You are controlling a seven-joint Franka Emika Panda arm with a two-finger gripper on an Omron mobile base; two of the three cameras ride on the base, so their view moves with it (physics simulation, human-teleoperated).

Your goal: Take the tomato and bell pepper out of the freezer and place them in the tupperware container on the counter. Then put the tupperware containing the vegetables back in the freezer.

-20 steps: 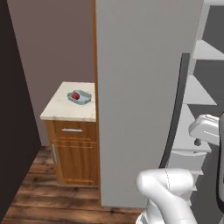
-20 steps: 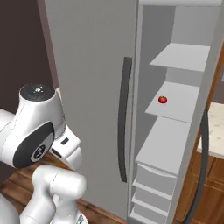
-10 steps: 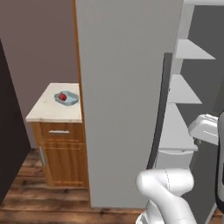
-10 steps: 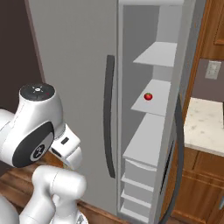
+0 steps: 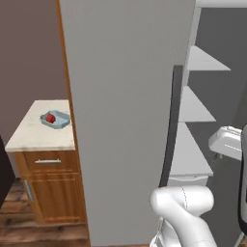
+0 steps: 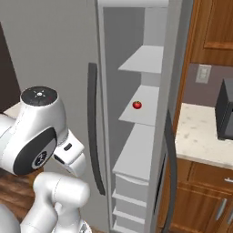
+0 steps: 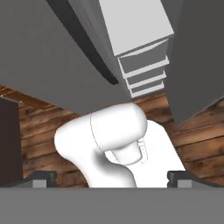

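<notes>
Well ahead of the gripper, whose jaws stand wide apart and empty, the tomato sits on a shelf in the freezer. Both base views have slid rightward, centring the open compartment, so the base seems to be lining up. A red vegetable already lies in the tupperware container on the counter, far off to the jaws' left.

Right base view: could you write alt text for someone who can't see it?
A small red tomato sits on a middle shelf of the open grey freezer. The white robot arm rises at lower left, and a beige counter lies to the right.
</notes>
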